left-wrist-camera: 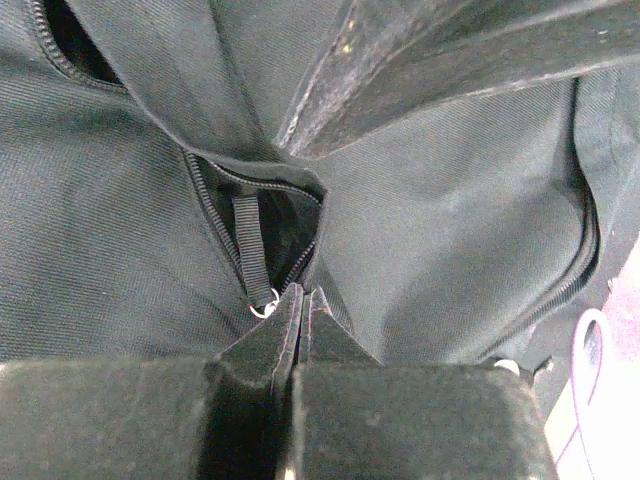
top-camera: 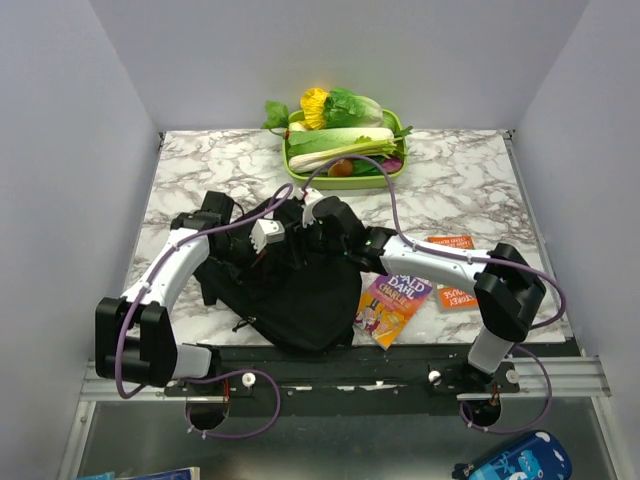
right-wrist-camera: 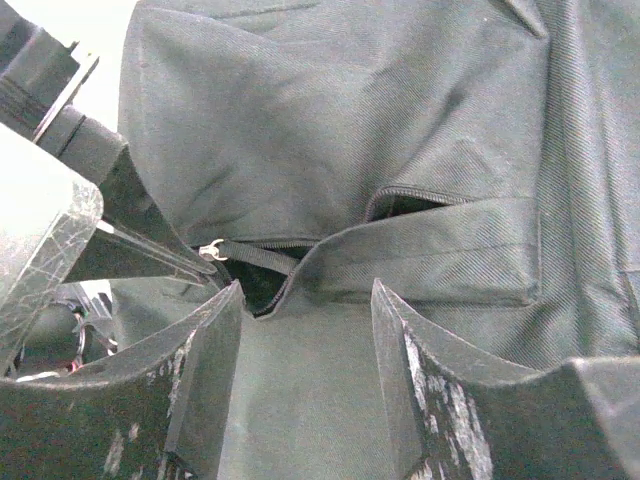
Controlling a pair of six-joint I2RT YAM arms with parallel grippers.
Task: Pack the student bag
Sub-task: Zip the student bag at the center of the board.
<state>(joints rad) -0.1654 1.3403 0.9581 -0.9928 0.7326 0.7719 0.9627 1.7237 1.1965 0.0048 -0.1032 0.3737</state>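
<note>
Marbled worktop, boxed in by plain pale walls, carries the student bag (top-camera: 290, 290), a slumped black backpack lying near the front edge between the two arms. On its upper face a zip opening (right-wrist-camera: 400, 205) gapes partway and runs crosswise in the right wrist view. A webbing pull tab (left-wrist-camera: 252, 250) and a small metal ring (left-wrist-camera: 262, 308) sit at one end of it.

The left end effector (left-wrist-camera: 303, 300) is clenched, its tips pressed to the bag fabric just beside that ring; whether cloth is pinched between them I cannot tell. The right end effector (right-wrist-camera: 305, 300) is released and holds nothing. The bag's opening lies straight ahead of it, just past the tips. Both hover at the bag, but the left is clearly nearer the zip.

Right of the bag lie a Roald Dahl paperback (top-camera: 393, 305), just beside it, and two orange booklets (top-camera: 450, 241) — the right arm's side, so I judge that arm better placed to fetch them. Beyond the bag stands a green tray (top-camera: 292, 160) of vegetables.
</note>
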